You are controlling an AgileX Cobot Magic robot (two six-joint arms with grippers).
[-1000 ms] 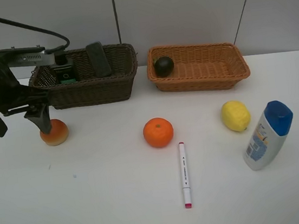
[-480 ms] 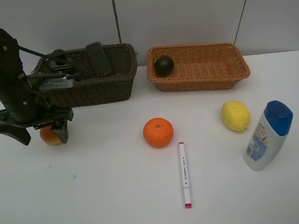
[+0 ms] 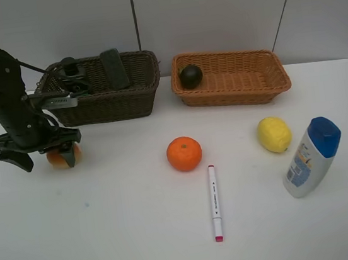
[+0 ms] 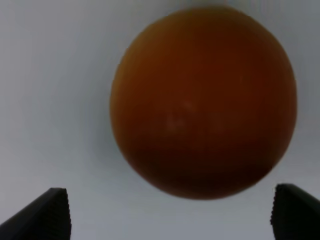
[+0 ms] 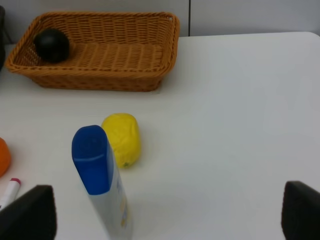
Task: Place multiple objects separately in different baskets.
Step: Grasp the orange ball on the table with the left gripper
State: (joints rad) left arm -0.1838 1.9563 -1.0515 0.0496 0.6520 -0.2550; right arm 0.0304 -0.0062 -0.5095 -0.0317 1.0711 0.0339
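changed over the last second: left gripper (image 4: 172,215) swung in from the left and lowered, now close to the red-orange peach (image 3: 57,161) but not yet astride it, one finger in front of it, the other off to its left, spread wide, gripping nothing. peach unmoved, on the left of the table, just in front of the dark brown basket (image 3: 104,103). all else as before.

near to far on the white table (image 3: 111,239): broad bare stretch along the front and left. white pink-tipped marker (image 3: 214,202) lying flat, pink tip nearest. white blue-capped bottle (image 3: 309,156) standing toward the right edge, lemon (image 3: 273,134) just beside it. orange (image 3: 184,153) near the middle, just past the marker's far end. open lanes either side of the orange.

at the back edge: black eraser (image 3: 114,67) leaning inside the dark basket. light orange-tan basket (image 3: 233,94) beside it, apart, dark mangosteen (image 3: 190,76) in its left end.

right gripper (image 5: 165,212) seen only in its wrist view, fingers wide apart, empty.
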